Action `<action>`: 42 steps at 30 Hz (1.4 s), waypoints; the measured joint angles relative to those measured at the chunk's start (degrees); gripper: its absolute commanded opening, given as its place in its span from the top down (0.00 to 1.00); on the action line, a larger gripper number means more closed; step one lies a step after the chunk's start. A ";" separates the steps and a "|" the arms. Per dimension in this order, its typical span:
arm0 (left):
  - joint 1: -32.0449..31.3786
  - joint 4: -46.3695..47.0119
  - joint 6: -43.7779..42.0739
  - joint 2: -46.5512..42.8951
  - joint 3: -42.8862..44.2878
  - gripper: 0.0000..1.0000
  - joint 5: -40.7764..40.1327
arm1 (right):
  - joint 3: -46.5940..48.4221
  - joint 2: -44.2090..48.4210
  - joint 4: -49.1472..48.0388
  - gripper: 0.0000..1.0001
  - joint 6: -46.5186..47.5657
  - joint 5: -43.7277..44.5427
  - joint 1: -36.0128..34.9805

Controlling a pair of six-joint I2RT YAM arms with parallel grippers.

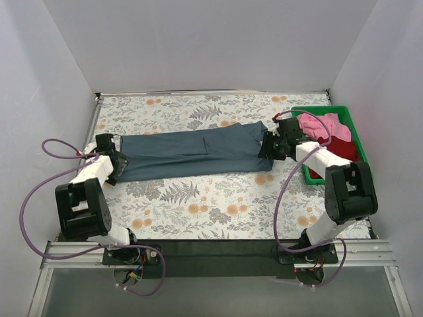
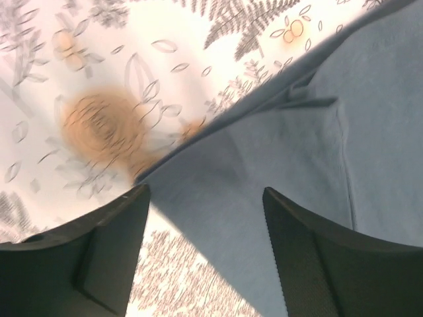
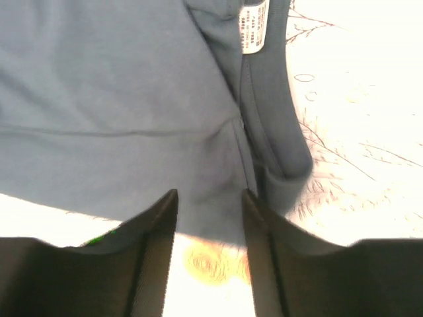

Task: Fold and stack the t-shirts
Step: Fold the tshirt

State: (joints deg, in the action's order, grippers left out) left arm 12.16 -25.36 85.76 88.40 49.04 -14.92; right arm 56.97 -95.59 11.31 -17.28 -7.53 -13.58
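The slate blue-grey t-shirt [image 1: 198, 152] lies folded into a long strip across the floral table. My left gripper [image 1: 121, 164] is at its left end. In the left wrist view it [image 2: 205, 198] stands open over the shirt's edge [image 2: 317, 145], with the cloth flat beneath the jaws. My right gripper [image 1: 269, 146] is at the shirt's right end, by the collar. In the right wrist view it [image 3: 208, 198] is open, with the edge of the cloth [image 3: 119, 86] lying between the fingertips; a white label [image 3: 253, 26] shows. The pink t-shirt [image 1: 320, 125] and the dark red one [image 1: 340, 146] lie bunched in the bin.
A green plastic bin [image 1: 317, 109] stands at the right edge of the table, just behind my right arm. White walls close in the back and both sides. The floral tablecloth [image 1: 198, 205] shows in front of the shirt.
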 measured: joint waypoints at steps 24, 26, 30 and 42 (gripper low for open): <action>0.15 -1.62 -2.82 -0.87 -2.60 0.35 -0.26 | -11.39 5.22 -3.37 0.54 -11.26 -3.54 4.31; 0.15 -1.60 -3.08 -0.48 -2.45 0.48 -0.79 | -11.85 5.20 -4.46 0.61 -11.65 -3.52 4.68; 0.22 -1.33 -3.28 0.07 -2.47 0.76 -1.81 | -12.79 5.01 -5.81 0.86 -11.65 -2.73 5.53; 0.39 -0.61 -0.48 -0.39 -3.41 1.00 -1.81 | -9.99 2.43 -4.90 0.99 -9.44 -0.20 8.50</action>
State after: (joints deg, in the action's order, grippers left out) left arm 12.56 -25.98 85.27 88.01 45.63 -16.73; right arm 46.98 -93.17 6.42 -26.72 -7.73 -5.08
